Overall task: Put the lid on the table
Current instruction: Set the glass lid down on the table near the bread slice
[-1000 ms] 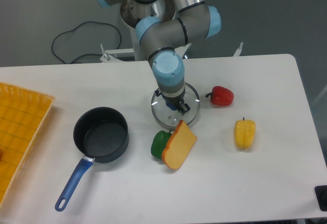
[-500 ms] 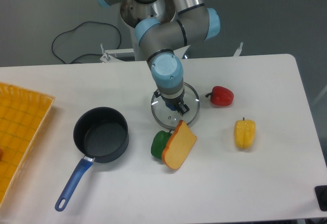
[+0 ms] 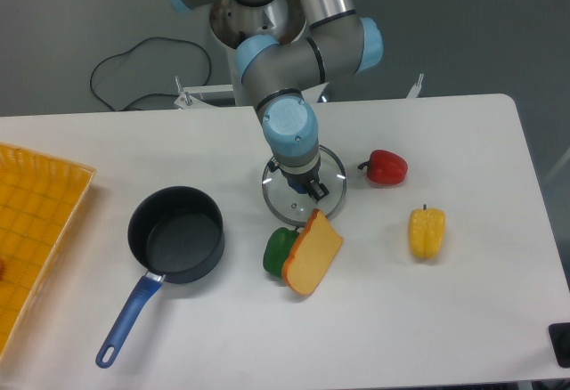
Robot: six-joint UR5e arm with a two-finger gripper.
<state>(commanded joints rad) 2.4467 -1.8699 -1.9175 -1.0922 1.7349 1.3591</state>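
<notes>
The lid, a clear glass disc with a thin metal rim, is at the middle of the white table. My gripper points straight down over its centre and hides the knob. The dark fingers look closed around the knob. From this angle I cannot tell whether the lid rests on the table or hangs just above it. The lid's front edge is close to an orange wedge.
A dark saucepan with a blue handle sits left of the lid. A green pepper lies beside the orange wedge. A red pepper and a yellow pepper lie to the right. A yellow gridded tray is at the left edge.
The gripper and the lid have shifted together a few pixels to the left. Nothing else has moved.
</notes>
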